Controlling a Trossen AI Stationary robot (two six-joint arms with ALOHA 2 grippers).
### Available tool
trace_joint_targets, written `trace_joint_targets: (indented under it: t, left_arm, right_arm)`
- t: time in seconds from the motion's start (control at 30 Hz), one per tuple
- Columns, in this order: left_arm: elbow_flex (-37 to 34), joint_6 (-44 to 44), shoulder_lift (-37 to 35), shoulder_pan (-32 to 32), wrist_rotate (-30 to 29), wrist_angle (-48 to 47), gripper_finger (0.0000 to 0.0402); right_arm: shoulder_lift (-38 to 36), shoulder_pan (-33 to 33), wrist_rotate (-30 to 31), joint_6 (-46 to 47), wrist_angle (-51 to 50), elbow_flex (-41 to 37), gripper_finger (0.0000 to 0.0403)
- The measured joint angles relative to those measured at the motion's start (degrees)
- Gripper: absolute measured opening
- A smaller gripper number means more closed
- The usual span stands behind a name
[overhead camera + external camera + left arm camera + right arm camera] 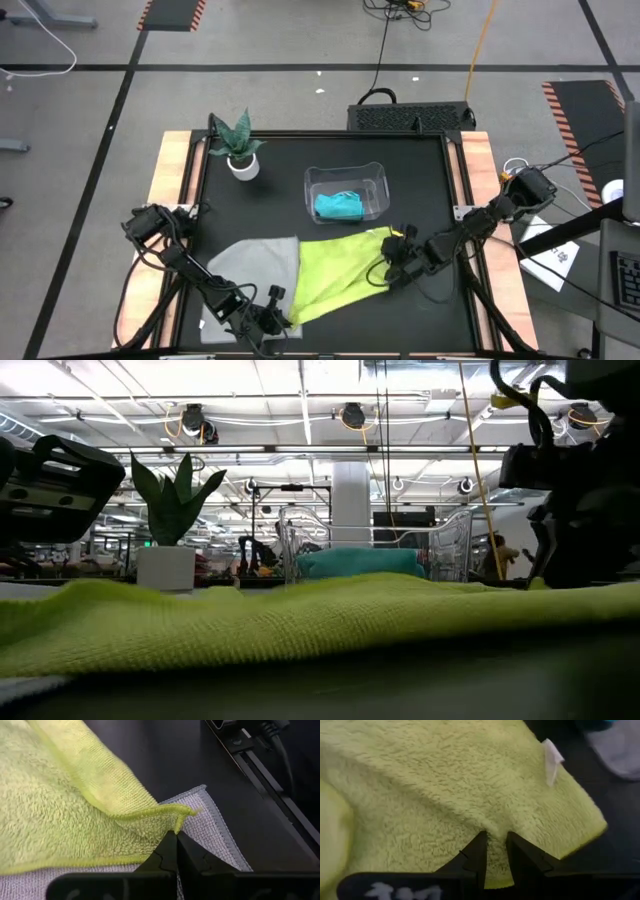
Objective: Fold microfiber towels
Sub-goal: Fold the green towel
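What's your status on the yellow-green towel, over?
Left gripper shut on yellow-green towel corner; right gripper slightly open at its opposite edge. Towel overlaps grey towel. Teal towel in clear bin. Nothing blocking.

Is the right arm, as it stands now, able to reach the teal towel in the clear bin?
Probably yes. The right gripper is slightly open at the yellow-green towel, so it has nothing to release first. The teal towel lies close by in the open-topped clear bin, with nothing between.
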Motion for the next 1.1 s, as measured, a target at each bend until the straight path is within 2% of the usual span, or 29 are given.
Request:
trace_joint_targets:
  t: [0.2,0.27,0.47,0.63,0.77,1.1]
  left_arm:
    - [0.0,0.0,0.0,0.0,0.2,0.0,0.0005]
    - [-0.1,0.0,0.1,0.0,0.2,0.1,0.0002]
    - [-0.2,0.5,0.1,0.0,0.2,0.9,0.0008]
    - [-0.2,0.4,0.1,0.0,0.4,0.7,0.0003]
    - [-0.2,0.4,0.1,-0.1,0.4,0.7,0.0008]
    - [-0.2,0.5,0.1,-0.1,0.5,0.6,0.0006]
  right_arm:
    - [-6.1,2.5,-0.4,-8.6,4.7,-0.3,0.0071]
    - [-8.2,3.6,-1.1,-11.2,9.2,-0.4,0.0073]
    - [-10.4,5.5,-0.8,-17.3,21.9,-0.1,0.0123]
    - [-9.4,5.9,-4.9,-13.9,24.0,-0.1,0.0177]
    - [-7.5,7.9,-7.5,-9.6,24.9,0.0,0.0203]
    - [-1.8,10.8,-8.8,-6.5,32.4,0.0,0.0202]
